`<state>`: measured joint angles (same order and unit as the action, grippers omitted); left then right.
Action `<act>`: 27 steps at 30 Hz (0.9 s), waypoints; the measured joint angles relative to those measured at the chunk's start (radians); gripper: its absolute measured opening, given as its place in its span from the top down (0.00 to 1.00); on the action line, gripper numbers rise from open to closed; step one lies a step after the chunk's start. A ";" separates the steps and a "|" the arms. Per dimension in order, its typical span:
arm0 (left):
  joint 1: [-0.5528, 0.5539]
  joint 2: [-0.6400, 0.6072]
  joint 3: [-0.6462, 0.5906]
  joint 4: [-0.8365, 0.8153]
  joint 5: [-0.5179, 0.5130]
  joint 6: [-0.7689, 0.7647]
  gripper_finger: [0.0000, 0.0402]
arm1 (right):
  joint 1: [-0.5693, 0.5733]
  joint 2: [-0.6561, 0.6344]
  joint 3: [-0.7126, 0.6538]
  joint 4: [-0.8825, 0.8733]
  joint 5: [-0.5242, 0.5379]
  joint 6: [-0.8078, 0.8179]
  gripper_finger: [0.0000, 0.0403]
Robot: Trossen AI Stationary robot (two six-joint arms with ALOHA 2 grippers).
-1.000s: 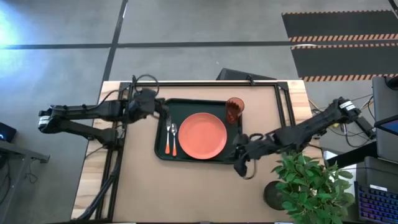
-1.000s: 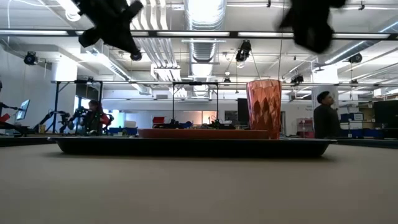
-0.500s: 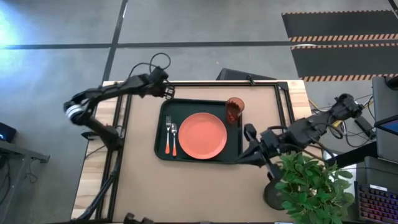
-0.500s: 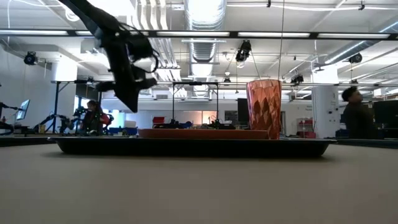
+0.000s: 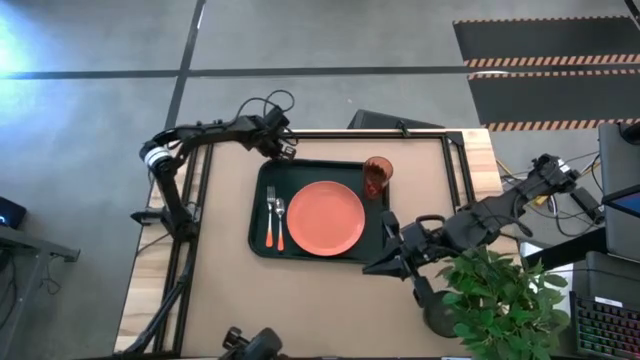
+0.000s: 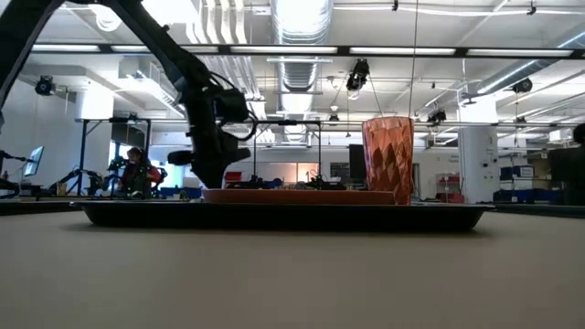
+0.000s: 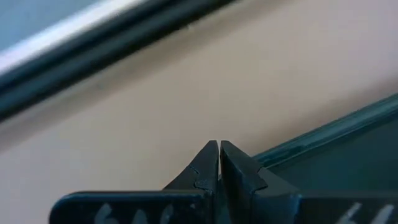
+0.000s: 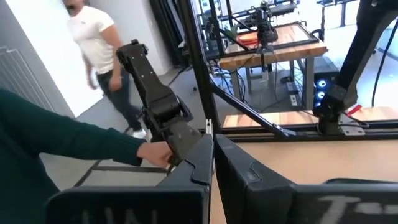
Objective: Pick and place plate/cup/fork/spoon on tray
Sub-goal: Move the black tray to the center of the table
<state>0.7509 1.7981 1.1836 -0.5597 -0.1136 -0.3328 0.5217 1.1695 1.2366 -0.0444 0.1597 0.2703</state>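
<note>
The dark tray (image 5: 258, 240) lies mid-table. On it rest the coral-orange plate (image 5: 325, 217), the reddish-brown cup (image 5: 377, 177) upright at its far right corner, and two orange-handled pieces of cutlery (image 5: 268, 222) (image 5: 280, 224) side by side on the left; I cannot tell fork from spoon. In the low view the cup (image 6: 388, 157) stands above the plate (image 6: 297, 195). My left gripper (image 5: 287, 151) is shut and empty over the table beside the tray's far left corner (image 7: 323, 132). My right gripper (image 5: 372, 266) is shut and empty off the tray's near right corner.
A potted plant (image 5: 495, 300) stands at the near right, close under my right arm. A metal frame (image 5: 450, 160) runs along the far and right edges. A person's green sleeve and hand (image 8: 152, 152) show in the right wrist view; another person walks in the room beyond.
My left gripper has swung from the tray's left side toward the far edge and right, to the tray's far left corner, and has come down in the low view. My right arm has left the low view; its gripper stays near the tray's near right corner. The tableware has not moved.
</note>
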 joint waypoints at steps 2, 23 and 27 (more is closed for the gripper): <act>0.000 0.019 -0.007 0.002 0.012 0.000 1.00 | 0.000 0.011 0.000 0.013 0.002 0.007 0.98; -0.118 0.036 -0.034 -0.034 0.026 -0.028 1.00 | 0.000 0.023 0.000 0.015 0.001 0.000 0.98; -0.126 0.036 -0.034 -0.034 0.010 -0.028 1.00 | 0.000 0.019 0.000 -0.157 0.087 0.122 0.98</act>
<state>0.6250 1.8336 1.1496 -0.5938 -0.1040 -0.3611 0.5220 1.1881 1.2366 -0.2014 0.2463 0.3919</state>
